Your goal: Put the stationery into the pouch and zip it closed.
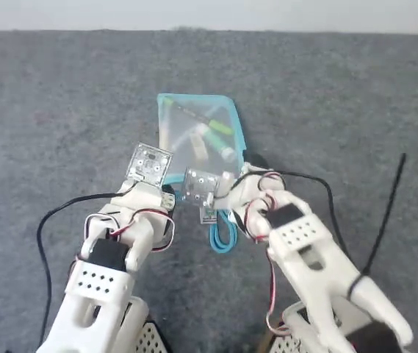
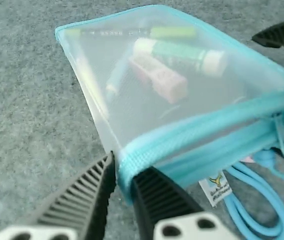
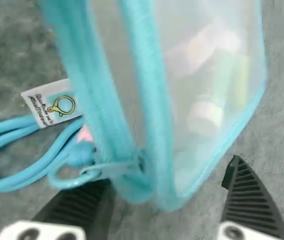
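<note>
Pinching pouch point(image 2: 181, 115) corner, left pincer point(image 2: 124, 174); right pincer point(image 3: 169, 176) spread wide astride zipper point(image 3: 142, 100) end.

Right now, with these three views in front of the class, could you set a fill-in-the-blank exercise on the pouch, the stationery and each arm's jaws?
1. The stationery lies ____ the pouch.
2. The left arm's jaws are ____ on one corner of the pouch.
3. The right arm's jaws stand ____, astride the corner by the zipper pull.

Missing words: inside; shut; open.
</note>
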